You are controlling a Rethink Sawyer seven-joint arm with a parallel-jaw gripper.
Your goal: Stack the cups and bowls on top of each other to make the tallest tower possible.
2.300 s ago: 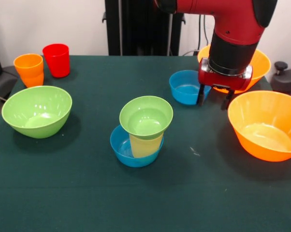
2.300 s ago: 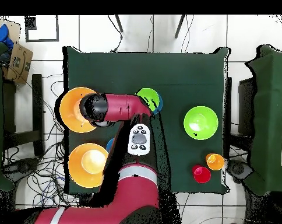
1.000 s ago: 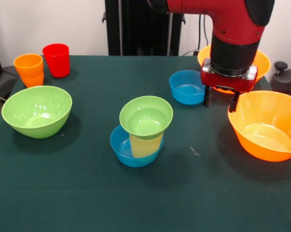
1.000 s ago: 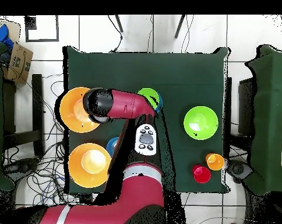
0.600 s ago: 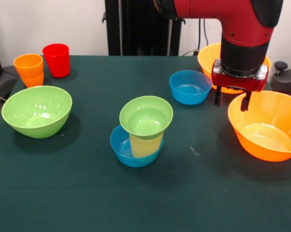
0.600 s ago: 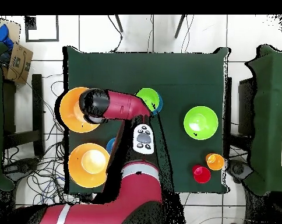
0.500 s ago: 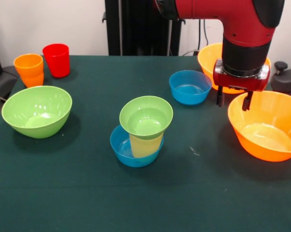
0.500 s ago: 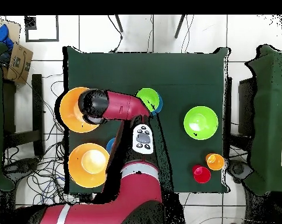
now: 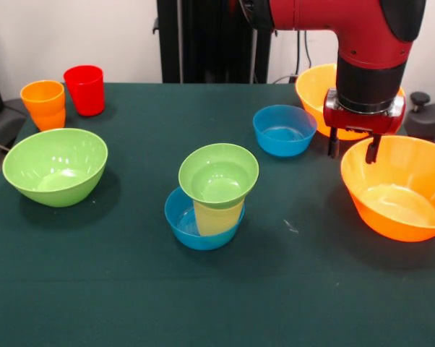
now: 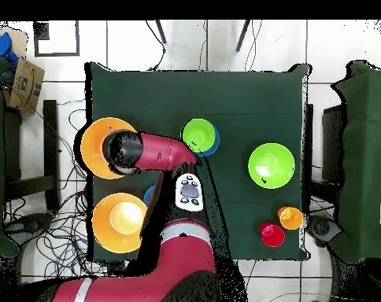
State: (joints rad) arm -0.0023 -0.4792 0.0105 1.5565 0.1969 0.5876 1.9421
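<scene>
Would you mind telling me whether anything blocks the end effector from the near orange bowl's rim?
Nothing visible does: the end effector hangs open right above the left rim of the orange bowl.

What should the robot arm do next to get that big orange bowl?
Probably lower a little so the open gripper straddles the left rim of the near large orange bowl, then close. Its fingers hang just above that rim, holding nothing, and the tower of small blue bowl, yellow cup and small green bowl needs another piece.
</scene>
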